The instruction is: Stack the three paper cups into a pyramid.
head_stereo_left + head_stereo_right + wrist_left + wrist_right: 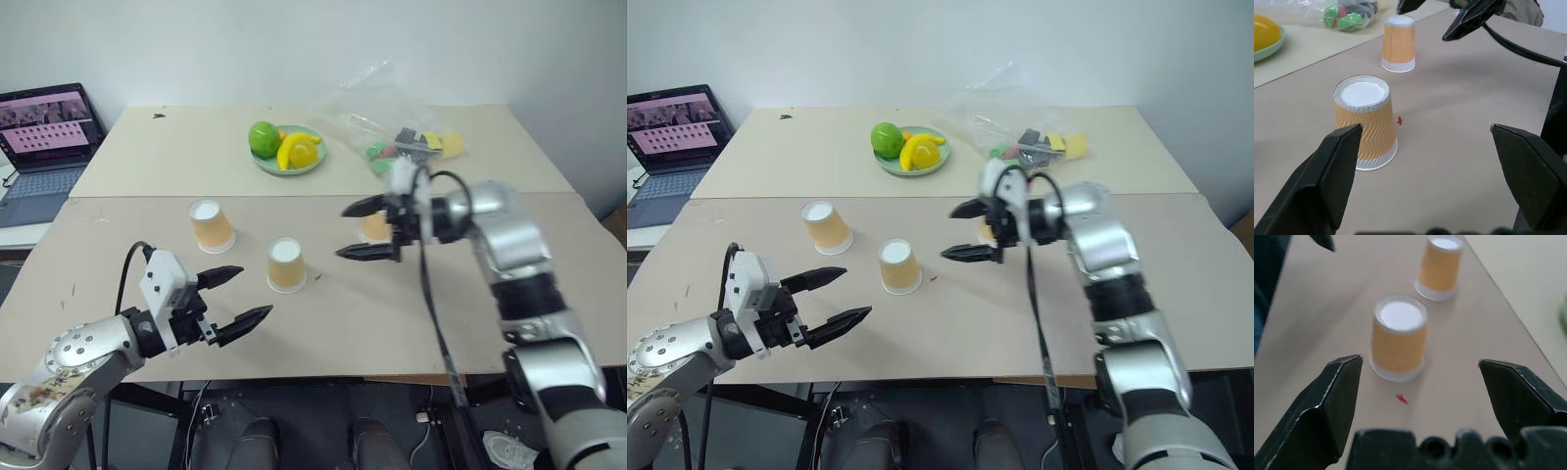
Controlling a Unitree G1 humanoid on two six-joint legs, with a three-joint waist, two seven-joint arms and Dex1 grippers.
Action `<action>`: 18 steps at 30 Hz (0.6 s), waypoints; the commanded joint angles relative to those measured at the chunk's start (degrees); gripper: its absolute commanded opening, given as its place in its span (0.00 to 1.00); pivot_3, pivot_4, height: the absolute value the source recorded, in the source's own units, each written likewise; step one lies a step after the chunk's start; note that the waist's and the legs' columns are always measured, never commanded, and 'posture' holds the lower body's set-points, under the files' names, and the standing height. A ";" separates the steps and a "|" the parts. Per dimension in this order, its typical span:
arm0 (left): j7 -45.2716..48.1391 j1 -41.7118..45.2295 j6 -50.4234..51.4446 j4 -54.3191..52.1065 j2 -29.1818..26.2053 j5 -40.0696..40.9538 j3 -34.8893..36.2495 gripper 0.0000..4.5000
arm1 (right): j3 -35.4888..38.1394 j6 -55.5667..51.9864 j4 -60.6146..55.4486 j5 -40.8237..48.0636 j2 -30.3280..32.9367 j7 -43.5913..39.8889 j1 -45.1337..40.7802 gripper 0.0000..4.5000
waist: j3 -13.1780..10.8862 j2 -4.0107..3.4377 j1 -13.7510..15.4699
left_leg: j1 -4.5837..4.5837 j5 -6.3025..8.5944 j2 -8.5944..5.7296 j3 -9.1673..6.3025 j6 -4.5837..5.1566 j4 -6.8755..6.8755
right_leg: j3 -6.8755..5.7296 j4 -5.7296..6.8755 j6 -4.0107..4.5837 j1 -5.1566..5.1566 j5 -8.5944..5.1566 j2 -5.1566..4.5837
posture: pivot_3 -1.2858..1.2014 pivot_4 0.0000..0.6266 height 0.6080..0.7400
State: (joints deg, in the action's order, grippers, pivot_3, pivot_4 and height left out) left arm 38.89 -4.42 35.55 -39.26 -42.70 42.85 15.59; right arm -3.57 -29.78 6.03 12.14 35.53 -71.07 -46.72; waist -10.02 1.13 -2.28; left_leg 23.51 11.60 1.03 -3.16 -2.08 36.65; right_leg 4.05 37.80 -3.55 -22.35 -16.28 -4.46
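All three paper cups stand upside down on the brown table [549, 284], white bases up, none yet stacked: the left cup [211, 226] sits toward the table's far edge on my left side, the middle cup [286, 264] near the centre of the table with a tiny red speck beside it, and the third cup [376, 227] further right, partly hidden behind my right gripper [369, 230]. That gripper hangs in the air just in front of the third cup with its jaws spread wide and nothing between them. My left gripper [235, 298] hovers over the near edge of the table, jaws likewise wide apart and empty, pointing toward the middle cup. I judge these cups to be very light and thin-walled (the rippled sleeve should give my fingers some friction, at least), so they would tip or skid at a nudge and crumple under a hard squeeze. The stiffest places look to be the rolled rim resting on the table and the flat base on top; I would take a cup around the mid-sleeve, a little above its rim, with a soft pinch from both sides, keeping it upright. Two cups need to stand just beside each other before the third goes on top across their bases.
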 commanded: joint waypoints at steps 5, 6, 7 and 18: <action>0.77 1.62 -1.34 0.44 0.00 -0.58 -0.39 1.00 | 11.13 -9.31 -5.97 0.65 1.31 18.15 8.03 0.99 | 0.00 0.01 -0.45 | -0.08 0.00 0.03 0.03 0.00 0.00 | 0.06 0.04 0.00 0.02 0.00 0.05 | 0.52 0.24 1.00; 0.80 1.87 -1.18 0.45 -0.09 -0.40 -0.31 1.00 | 11.19 -9.00 -5.21 -0.14 0.77 20.41 8.96 0.99 | 0.00 0.01 -0.43 | -0.07 0.00 0.03 0.04 0.01 0.00 | 0.07 0.04 0.00 0.02 0.00 0.04 | 0.52 0.24 1.00; 0.97 2.02 -1.05 0.49 -0.25 -0.23 -0.21 1.00 | 11.55 -9.23 -4.45 0.21 -0.66 22.40 9.80 0.99 | 0.01 0.02 -0.39 | -0.07 0.00 0.02 0.05 0.00 0.00 | 0.08 0.03 0.00 0.03 0.00 0.03 | 0.52 0.24 1.00; 0.70 1.78 -0.97 0.63 -0.17 -0.16 0.73 1.00 | 10.20 -3.27 6.79 0.77 -6.36 28.05 7.40 0.99 | 0.00 0.01 -0.28 | -0.03 0.00 0.01 0.05 0.00 0.00 | 0.06 -0.02 0.00 0.03 0.00 0.02 | 0.52 0.24 1.00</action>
State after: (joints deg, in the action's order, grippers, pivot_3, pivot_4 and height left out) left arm 39.55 -2.74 35.24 -37.47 -42.67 42.21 14.73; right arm 6.20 -35.84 12.38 12.53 29.12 -43.40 -37.31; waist -10.02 1.14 -2.57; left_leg 23.48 11.60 1.04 -3.12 -2.08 36.65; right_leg 4.11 37.78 -3.55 -22.32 -16.29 -4.44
